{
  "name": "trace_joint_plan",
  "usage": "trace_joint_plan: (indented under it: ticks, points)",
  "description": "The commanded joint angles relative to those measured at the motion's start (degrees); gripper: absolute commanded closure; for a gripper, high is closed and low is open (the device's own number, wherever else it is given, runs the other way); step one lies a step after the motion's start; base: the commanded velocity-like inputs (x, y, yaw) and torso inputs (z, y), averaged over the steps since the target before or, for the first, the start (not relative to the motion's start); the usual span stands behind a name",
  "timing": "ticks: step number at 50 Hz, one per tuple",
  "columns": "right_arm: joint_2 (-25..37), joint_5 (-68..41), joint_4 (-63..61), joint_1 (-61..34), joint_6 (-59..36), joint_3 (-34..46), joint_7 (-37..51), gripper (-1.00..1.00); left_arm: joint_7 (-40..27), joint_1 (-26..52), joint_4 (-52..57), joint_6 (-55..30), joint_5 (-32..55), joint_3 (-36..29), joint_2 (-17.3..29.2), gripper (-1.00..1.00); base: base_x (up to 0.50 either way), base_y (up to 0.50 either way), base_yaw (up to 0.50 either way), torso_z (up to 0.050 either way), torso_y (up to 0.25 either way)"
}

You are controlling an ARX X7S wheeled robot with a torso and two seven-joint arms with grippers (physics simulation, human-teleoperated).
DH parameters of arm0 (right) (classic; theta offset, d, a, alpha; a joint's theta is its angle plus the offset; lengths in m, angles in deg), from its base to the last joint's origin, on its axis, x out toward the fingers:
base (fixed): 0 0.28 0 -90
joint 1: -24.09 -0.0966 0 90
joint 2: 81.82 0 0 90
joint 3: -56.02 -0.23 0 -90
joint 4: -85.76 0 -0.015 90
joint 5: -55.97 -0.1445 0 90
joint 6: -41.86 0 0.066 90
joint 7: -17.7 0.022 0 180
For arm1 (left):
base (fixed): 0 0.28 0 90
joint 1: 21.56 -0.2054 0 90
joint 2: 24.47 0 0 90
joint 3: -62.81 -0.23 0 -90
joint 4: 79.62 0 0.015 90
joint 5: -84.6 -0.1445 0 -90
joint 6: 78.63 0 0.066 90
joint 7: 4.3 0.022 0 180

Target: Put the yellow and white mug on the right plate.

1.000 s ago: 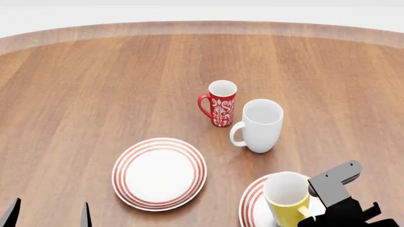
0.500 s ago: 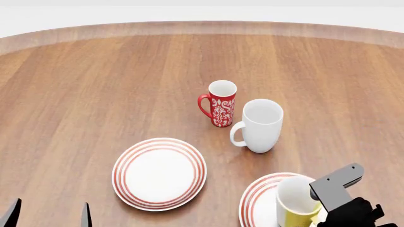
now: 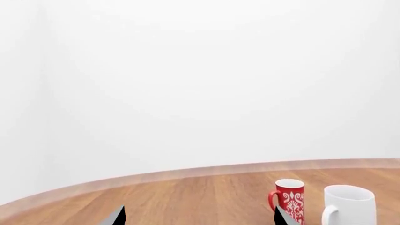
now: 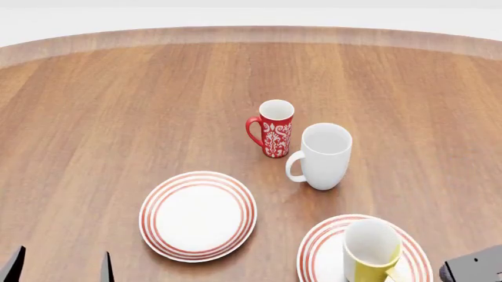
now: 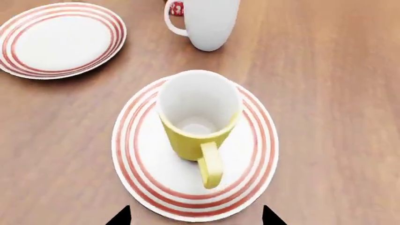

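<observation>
And here is the wide wooden bench point(image 4: 141, 100), its curved far edge running right across the head view, white wall behind it. On the bench, two ringed plates side by side near the robot: the left plate point(image 4: 197, 215) sits bare, and the right plate point(image 4: 314, 249) carries the prize. There it is, the yellow and white mug point(image 4: 370, 251), standing upright on the right plate, white inside showing, nothing holding it! The right wrist view puts it beyond doubt: the mug point(image 5: 198, 118) stands a little off the plate's middle, toward the far side, its loop handle pointing back at the camera, red rings point(image 5: 140, 176) showing all round it.

Behind that plate, well apart from it, the plain white mug point(image 4: 323, 155) stands upright with its handle to the left, and the slim red mug point(image 4: 272, 128) with its white pattern sits just beside it, a touch farther off.

Now the arms. The right gripper point(image 5: 195, 216) shows only two dark finger tips at the edge of its wrist view, spread wide, short of the mug's handle, gripping nothing. The left gripper point(image 4: 60, 265) peeks in at the bottom corner of the head view, its two fingers parted and empty, off to the near left of the left plate
</observation>
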Motion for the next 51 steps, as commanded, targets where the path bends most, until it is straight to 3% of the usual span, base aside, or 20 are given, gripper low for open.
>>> trace_joint_plan:
  ticks: [1,8,13,16,19,23,31,38,41,51]
  points:
    - [0.2,-9.4,-17.1,19.8,7.0,-20.6,6.8,-1.0,1.0,-0.1,0.8,-0.5,-0.5,1.5,-0.7,-1.0,0.0,0.0,0.0,0.0,0.0]
    - [-7.3,-8.4,-18.3,23.7,17.3,-26.3,7.8,-1.0,0.3,-0.2,1.7,-0.8,-0.7,1.9,-0.4,-1.0,0.0,0.0,0.0,0.0,0.0]
    - [-18.0,-5.2,-16.0,23.0,29.4,-26.9,7.2,-1.0,-1.1,0.5,3.0,-2.6,1.8,4.5,0.0,-1.0,0.0,0.0,0.0,0.0,0.0]
    - [-22.4,-3.3,-17.3,23.9,35.8,-26.9,5.6,-1.0,-2.4,0.8,4.4,-2.3,2.6,6.8,0.9,-1.0,0.0,0.0,0.0,0.0,0.0]
    - [-24.1,-9.9,-19.4,22.4,33.9,-28.8,8.8,-1.0,-4.0,1.8,6.3,-2.6,3.3,9.6,1.9,-1.0,0.0,0.0,0.0,0.0,0.0]
    - [-28.1,-5.9,-19.9,17.2,40.7,-30.8,11.7,-1.0,-6.9,4.0,8.1,-3.9,5.2,15.0,3.6,-1.0,0.0,0.0,0.0,0.0,0.0]
    - [-30.5,-4.9,-21.3,11.0,44.2,-32.5,15.5,-1.0,-10.8,6.8,7.4,-2.3,4.5,22.6,6.6,-1.0,0.0,0.0,0.0,0.0,0.0]
    - [-30.3,-1.9,-23.8,1.7,46.4,-35.8,22.8,-1.0,-11.6,4.6,16.1,7.3,5.5,33.4,12.3,-1.0,0.0,0.0,0.0,0.0,0.0]
    - [-30.9,1.7,-26.8,-2.1,49.1,-37.5,26.2,-1.0,-14.7,4.7,21.4,5.2,7.8,41.5,14.9,-1.0,0.0,0.0,0.0,0.0,0.0]
    - [-34.9,17.1,-32.3,-7.9,58.0,-39.4,31.9,-1.0,-21.6,6.8,25.6,-3.3,10.9,53.1,17.1,-1.0,0.0,0.0,0.0,0.0,0.0]
